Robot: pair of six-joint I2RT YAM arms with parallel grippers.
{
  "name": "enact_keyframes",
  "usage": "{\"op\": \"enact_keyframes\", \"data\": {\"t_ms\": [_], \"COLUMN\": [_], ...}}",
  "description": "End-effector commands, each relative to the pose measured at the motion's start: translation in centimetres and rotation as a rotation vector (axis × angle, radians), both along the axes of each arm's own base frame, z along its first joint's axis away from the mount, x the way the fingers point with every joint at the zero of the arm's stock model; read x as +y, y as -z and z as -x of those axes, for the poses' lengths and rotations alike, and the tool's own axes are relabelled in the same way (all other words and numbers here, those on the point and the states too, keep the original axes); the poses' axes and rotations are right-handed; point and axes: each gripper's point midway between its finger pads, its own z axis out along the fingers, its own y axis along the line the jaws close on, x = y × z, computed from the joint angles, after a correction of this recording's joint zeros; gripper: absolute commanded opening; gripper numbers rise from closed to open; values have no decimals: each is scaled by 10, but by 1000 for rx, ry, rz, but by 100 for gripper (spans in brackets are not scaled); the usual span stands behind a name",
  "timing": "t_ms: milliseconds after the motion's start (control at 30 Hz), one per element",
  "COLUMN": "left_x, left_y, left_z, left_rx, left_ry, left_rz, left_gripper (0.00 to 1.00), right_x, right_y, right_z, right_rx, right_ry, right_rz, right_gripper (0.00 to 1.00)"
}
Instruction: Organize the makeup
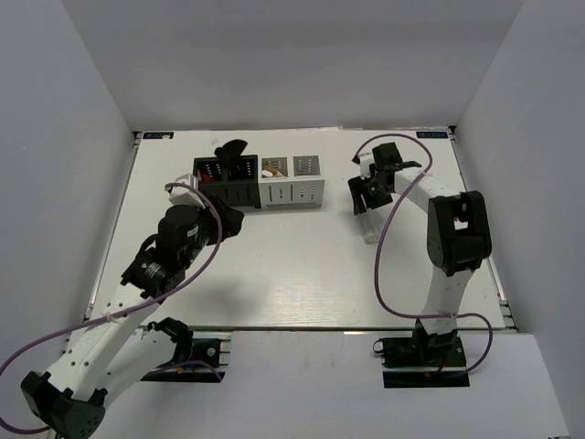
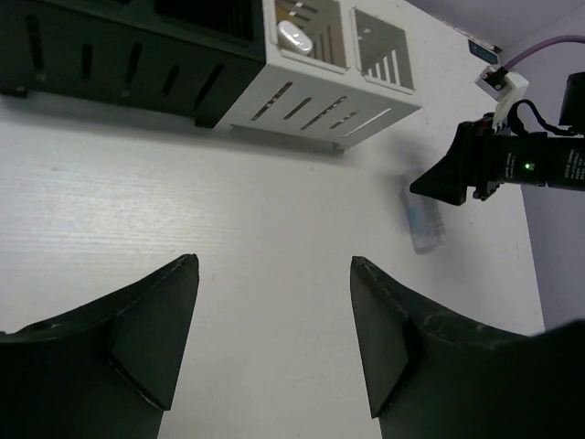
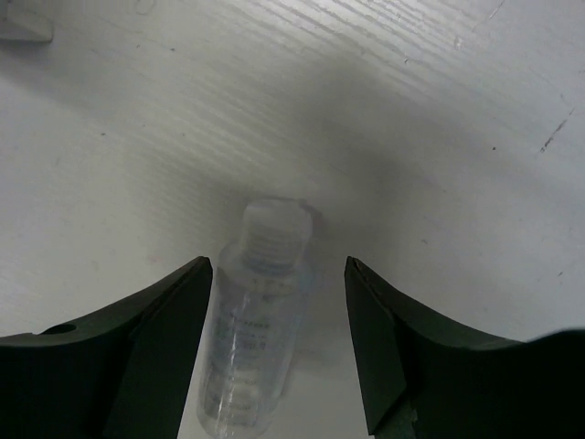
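A small clear bottle [image 3: 256, 338] lies on the white table, its cap end pointing away from the wrist camera. My right gripper [image 3: 279, 265] is open and low over it, one finger on each side, the bottle nearer the left finger. From above, the right gripper [image 1: 364, 203] covers the bottle's far end [image 1: 368, 227]. The bottle also shows in the left wrist view [image 2: 422, 219]. My left gripper [image 2: 274, 261] is open and empty over bare table in front of the black box [image 1: 228, 187]. Red pencils [image 1: 212, 171] and dark brush heads [image 1: 230, 151] stand in the black box. A smooth white object [image 1: 272, 169] sits in the white box [image 1: 292, 192].
The black box [image 2: 110, 46] and the white box [image 2: 320, 101] stand joined in a row at the back middle. White walls enclose the table on the left, right and far side. The right arm's purple cable [image 1: 379, 265] loops over the table's right half.
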Motion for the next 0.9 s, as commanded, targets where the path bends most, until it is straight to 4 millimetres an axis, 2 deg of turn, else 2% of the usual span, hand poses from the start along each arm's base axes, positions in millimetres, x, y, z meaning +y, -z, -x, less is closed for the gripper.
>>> {"op": "enact_keyframes", "data": {"t_ms": [0,133,333,400,533,633,700,767,833,867], "left_x": [15,25,31,32,34,34,33,33,33,33], "left_y": [11,10,15,16,17,16,18,17,18,18], "left_z": [14,20,28,31,33,34,34,34,34,34], "left_rx": [49,47,59,59,57,59,60,59,61,60], "left_ry": [-66,-96,-105,-109,-115,-116,-115,-113,-112,-112], "left_rz": [15,1,4,15,26,27,27,28,28,30], "left_gripper": [77,77,77,77,77,77,76,76,76,76], "right_x": [-4,-7,-12,-11,-6,1,7,20,28,31], "right_y": [3,9,15,16,15,14,10,-5,-17,-30], "right_z": [-2,1,10,14,20,23,23,21,18,15], "right_rx": [46,63,121,135,161,173,171,152,124,93], "right_ry": [10,-3,-16,-18,-24,-40,-52,-96,-131,-147], "right_rz": [62,89,124,119,81,44,12,-65,-108,-132], "right_gripper": [66,56,56,54,40,25,10,0,0,0]}}
